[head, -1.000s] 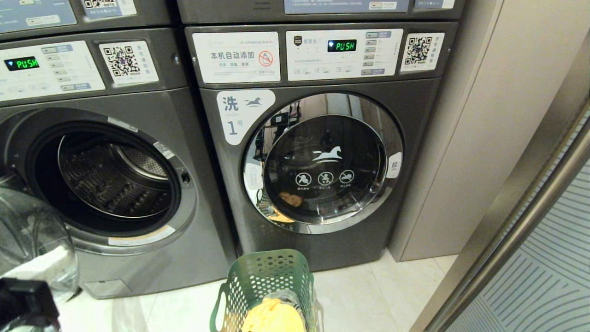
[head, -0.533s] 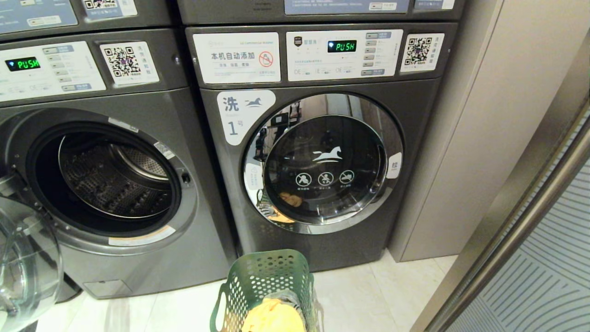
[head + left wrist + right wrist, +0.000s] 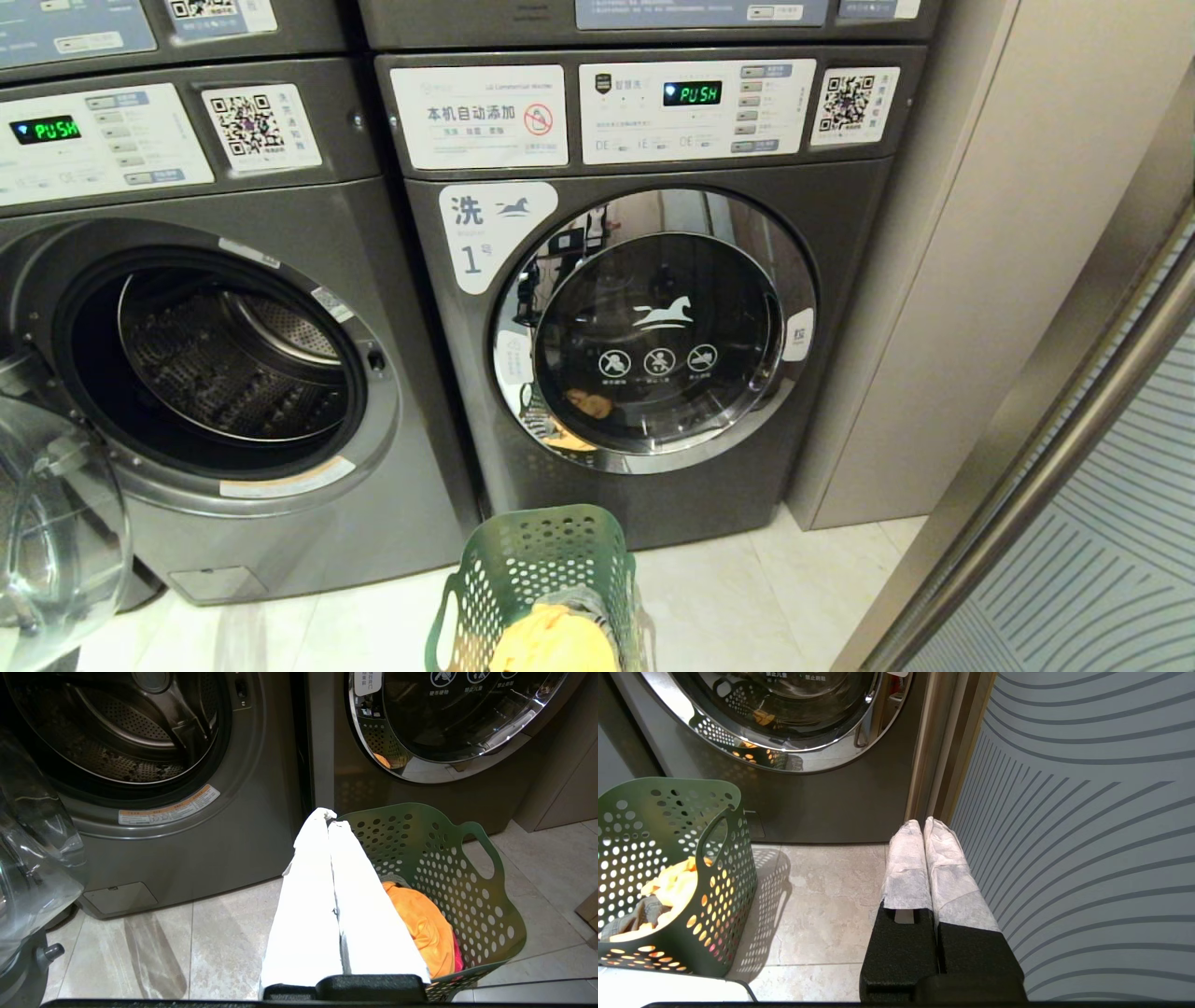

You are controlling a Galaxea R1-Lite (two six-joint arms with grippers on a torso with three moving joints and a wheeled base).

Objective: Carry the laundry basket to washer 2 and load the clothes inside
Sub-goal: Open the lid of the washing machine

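The dark green perforated plastic laundry basket (image 3: 444,882) sits at lower right of the left wrist frame, just beside the left gripper (image 3: 327,816), nearer than the right gripper (image 3: 923,826); both pinched closed, empty.

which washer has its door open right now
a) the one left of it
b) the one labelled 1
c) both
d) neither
a: the left washer shows its bare drum, with its glass door swung out, while washer 1 has its chrome-rimmed door shut.
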